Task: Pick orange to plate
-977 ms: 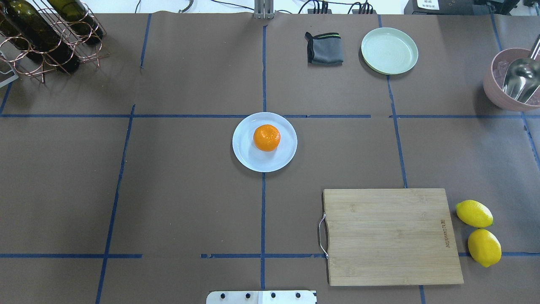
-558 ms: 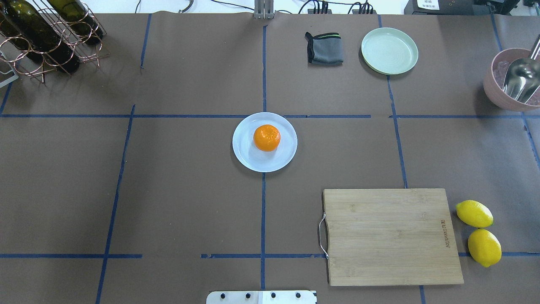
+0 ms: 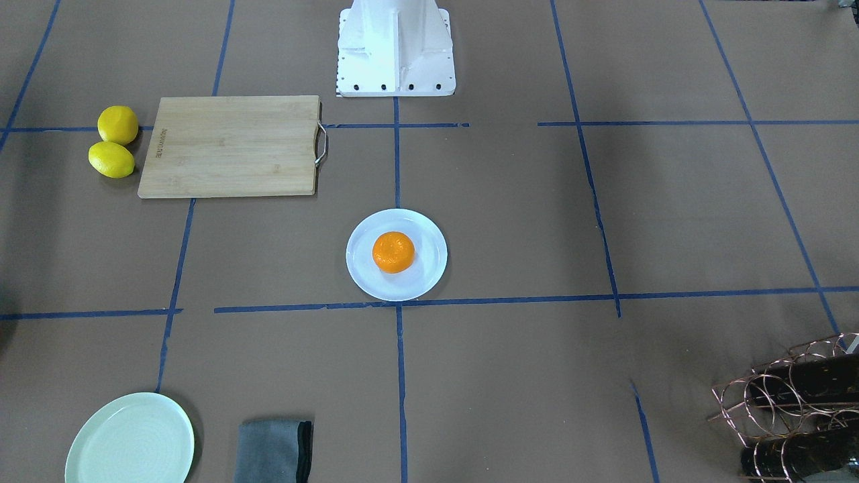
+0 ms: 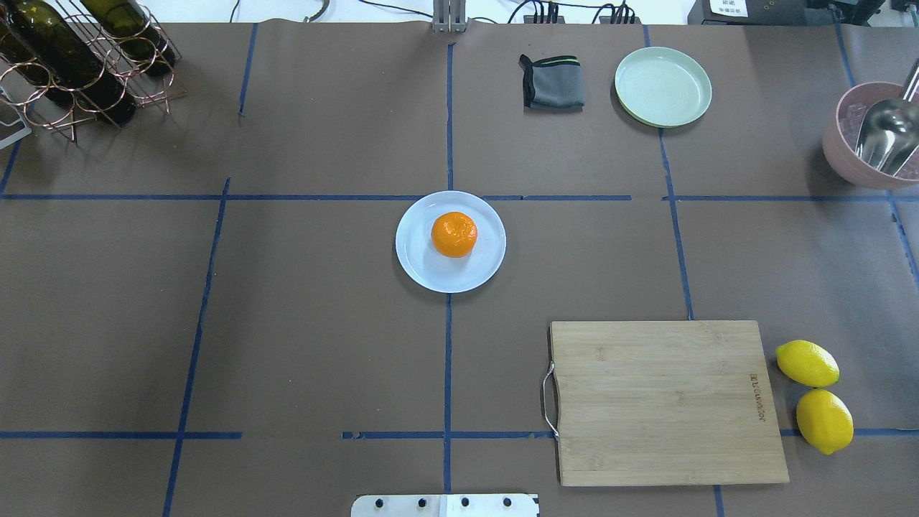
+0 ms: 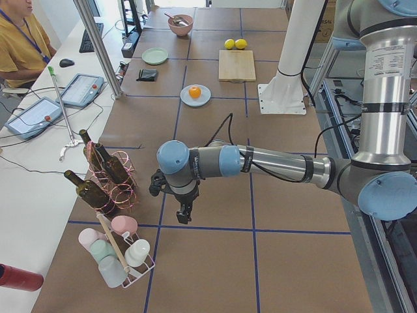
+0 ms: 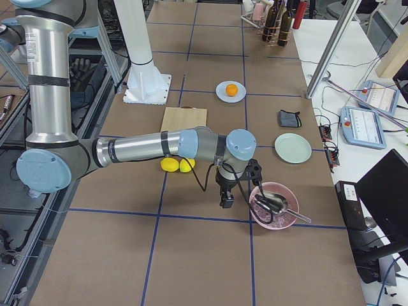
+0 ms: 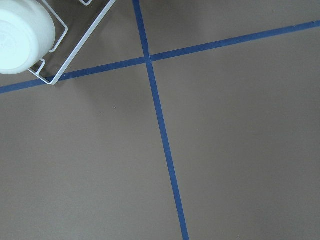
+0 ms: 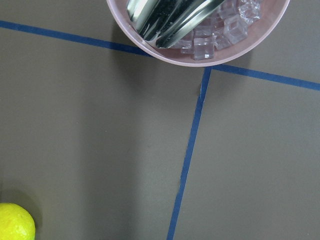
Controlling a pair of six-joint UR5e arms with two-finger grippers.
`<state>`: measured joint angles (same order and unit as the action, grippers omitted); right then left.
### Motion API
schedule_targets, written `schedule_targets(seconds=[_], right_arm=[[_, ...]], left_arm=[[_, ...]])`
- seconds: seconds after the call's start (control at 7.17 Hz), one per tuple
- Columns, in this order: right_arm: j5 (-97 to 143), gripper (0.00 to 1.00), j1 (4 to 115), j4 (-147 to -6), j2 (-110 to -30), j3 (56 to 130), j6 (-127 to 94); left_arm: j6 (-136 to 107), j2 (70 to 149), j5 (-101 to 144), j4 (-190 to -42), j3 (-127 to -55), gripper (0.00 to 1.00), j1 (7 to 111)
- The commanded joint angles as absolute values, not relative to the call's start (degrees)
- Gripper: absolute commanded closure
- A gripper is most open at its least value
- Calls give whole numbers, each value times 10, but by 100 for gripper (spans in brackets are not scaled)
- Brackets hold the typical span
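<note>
Sitting on the white plate (image 4: 429, 274) at the table's centre, the orange (image 4: 454, 234) is touched by nothing. Both arms hang low at opposite table ends; whether the left gripper (image 5: 184, 214) or right gripper (image 6: 226, 199) is spread or pressed together, I cannot tell.

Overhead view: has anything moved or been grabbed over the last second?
Nothing visibly changed. The orange rests on the white plate as before, and the lemons, board, cloth and green plate lie where they were.
</note>
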<state>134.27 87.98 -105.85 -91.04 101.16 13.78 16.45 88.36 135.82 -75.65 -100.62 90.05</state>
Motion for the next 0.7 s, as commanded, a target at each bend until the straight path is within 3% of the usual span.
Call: schedule_targets(seconds=[0.0,0.56], right_arm=[[1342,0,876,-1016,-911,994,135],[1339,0,869,-1014,-909,991,86]], left_arm=[[165,891,1358,-758,-994,0,901],[158,869,1360,-837,-986,0,902]])
